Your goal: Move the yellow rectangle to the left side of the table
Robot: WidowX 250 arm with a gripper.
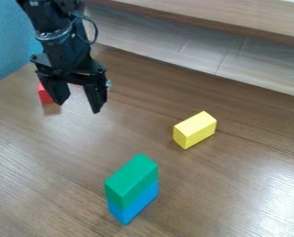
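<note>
Rising at the left edge, a textured light-blue wall [7, 41] is bordering the brown, wood-grained tabletop [63, 162]. A small, bright-red block with flat sides [45, 95] is sitting near that wall, partly hiding behind the gripper. The black, hard-looking two-finger gripper [79, 105] is hanging down from the upper left, its fingers standing wide apart with nothing between them, while a thin dark cable [95, 34] is looping out beside the arm above it. Farther right and nearer the camera, a green rectangular block with smooth faces [132, 178] is resting squarely on top of a bright-blue rectangular block [134, 206], the two touching and forming an upright stack. The yellow rectangular block, smooth and wooden-looking [196, 128], is lying on the tabletop right of centre, well apart from the gripper and the stack, its length slanting towards the upper right. Behind it, a pale wood-grained panel [192, 53] is running along the table's far edge.
</note>
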